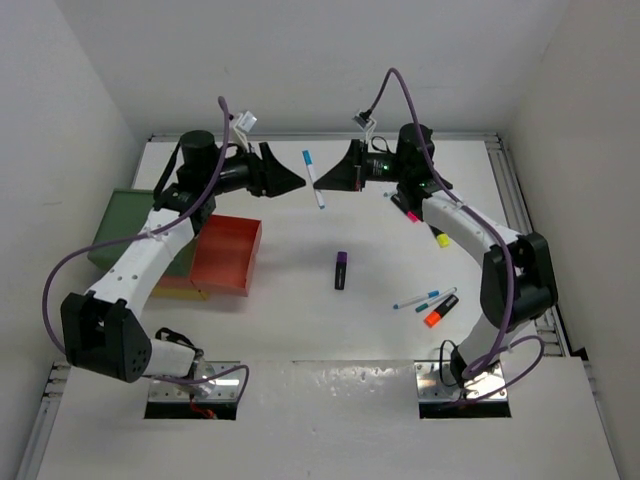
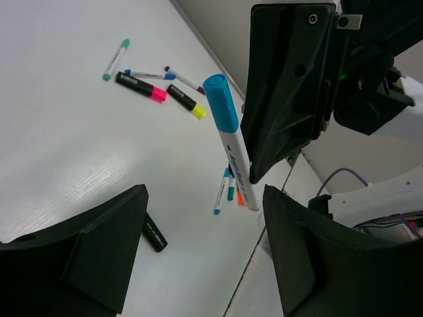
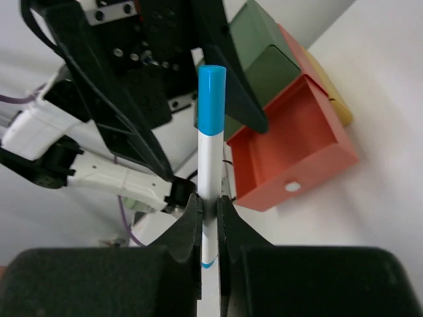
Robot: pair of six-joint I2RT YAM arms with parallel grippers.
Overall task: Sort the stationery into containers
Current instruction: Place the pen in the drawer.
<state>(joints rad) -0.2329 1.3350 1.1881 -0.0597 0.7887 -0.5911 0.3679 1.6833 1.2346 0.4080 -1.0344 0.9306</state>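
A white table fills the view, boxed in by plain white walls. At far left sits the green tray. The red tray is pushed against its right side, and the yellow tray is mostly hidden behind the red one. The left arm crosses over the green tray's near corner in the top view. The left gripper hangs above the far middle of the table with its fingers spread wide, holding nothing. It points toward the right gripper.

Just right of it, the blue pen is in the air between the two grippers, tilted, with its blue cap toward the far wall. The right gripper pinches the pen's white barrel near the lower end, its fingers pressed against both sides.

Nearer the bases, a purple highlighter lies alone at mid-table. Further right, under the right arm, are a pink highlighter and a yellow highlighter. Partly covered pens lie beside them. Near the right arm's elbow lie two thin pens, with an orange highlighter just beside them.
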